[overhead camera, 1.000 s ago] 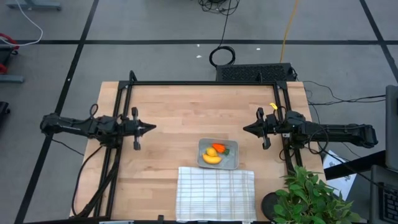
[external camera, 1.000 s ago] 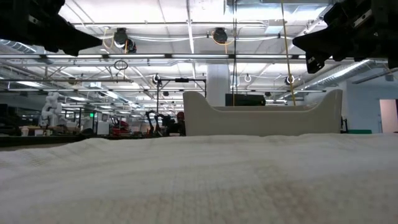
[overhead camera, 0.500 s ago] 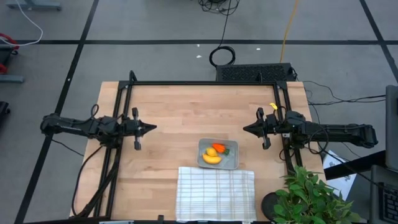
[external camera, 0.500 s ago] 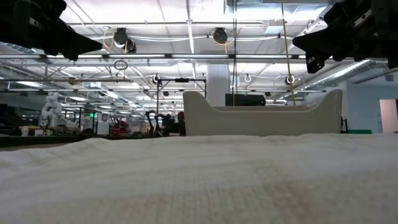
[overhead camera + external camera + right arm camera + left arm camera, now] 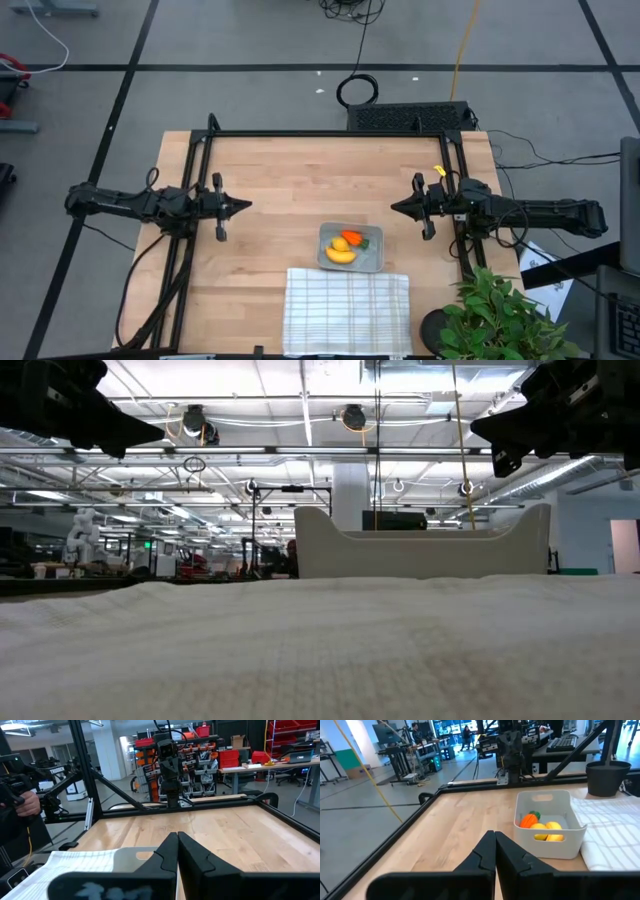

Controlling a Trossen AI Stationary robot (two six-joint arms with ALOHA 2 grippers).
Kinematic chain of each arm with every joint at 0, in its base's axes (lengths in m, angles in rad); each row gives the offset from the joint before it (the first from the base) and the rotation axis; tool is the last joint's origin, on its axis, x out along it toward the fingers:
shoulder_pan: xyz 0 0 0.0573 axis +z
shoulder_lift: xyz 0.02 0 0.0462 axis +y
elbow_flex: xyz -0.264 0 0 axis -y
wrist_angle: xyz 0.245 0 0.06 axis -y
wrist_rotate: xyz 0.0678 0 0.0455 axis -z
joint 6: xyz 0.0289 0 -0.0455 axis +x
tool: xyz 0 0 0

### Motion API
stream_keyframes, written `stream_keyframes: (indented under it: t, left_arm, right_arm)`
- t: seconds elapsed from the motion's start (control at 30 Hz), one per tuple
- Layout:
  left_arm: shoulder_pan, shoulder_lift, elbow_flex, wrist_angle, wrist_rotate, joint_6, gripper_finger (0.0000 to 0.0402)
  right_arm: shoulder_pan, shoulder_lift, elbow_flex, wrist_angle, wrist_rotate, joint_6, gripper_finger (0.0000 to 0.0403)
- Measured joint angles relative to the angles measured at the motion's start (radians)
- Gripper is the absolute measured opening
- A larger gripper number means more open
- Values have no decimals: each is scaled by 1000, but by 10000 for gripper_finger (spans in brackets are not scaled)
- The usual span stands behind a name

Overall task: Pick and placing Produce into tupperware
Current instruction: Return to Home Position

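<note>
The grey tupperware (image 5: 351,247) sits on the table just beyond the white checked cloth (image 5: 347,311). Inside it lie the orange carrot (image 5: 353,237), the yellow banana (image 5: 341,256) and the small lemon (image 5: 340,244); the left wrist view shows the tupperware (image 5: 549,826) with the carrot (image 5: 529,820) and yellow fruit (image 5: 548,830) in it. My left gripper (image 5: 247,206) hangs shut above the table's left side, well clear of the tupperware. My right gripper (image 5: 393,208) hangs shut above the right side, also clear.
A black frame rail (image 5: 330,133) runs round the table's far edge and sides. A potted plant (image 5: 505,315) stands at the near right corner. Bare wood lies between the two grippers. In the right wrist view a person's hand (image 5: 22,802) shows beyond the table.
</note>
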State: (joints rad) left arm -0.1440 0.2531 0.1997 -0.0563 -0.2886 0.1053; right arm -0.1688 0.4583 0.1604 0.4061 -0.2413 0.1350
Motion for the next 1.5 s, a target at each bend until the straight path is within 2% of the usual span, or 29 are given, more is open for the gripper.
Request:
stream_keyframes:
  t: [0.33, 0.53, 0.7, 0.97, 1.2, 1.5]
  left_arm:
    - [0, 0, 0, 0, 0, -33, 20]
    - [0, 0, 0, 0, 16, -58, 8]
    - [-3, 0, -1, 28, 79, -21, 4]
    - [-5, 0, -1, 77, 42, 17, 1]
    - [-5, 0, -1, 76, 31, 5, 1]
    - [-5, 0, -1, 37, 28, -36, 18]
  right_arm:
    - [0, 0, 0, 1, 1, -20, 0]
    - [0, 0, 0, 1, -1, -18, 0]
    - [1, 0, 0, 30, -88, -15, 0]
    - [1, -2, 0, 39, -102, 10, 0]
    - [1, -2, 0, 38, -74, 14, 0]
    - [1, -2, 0, 37, -74, 11, 0]
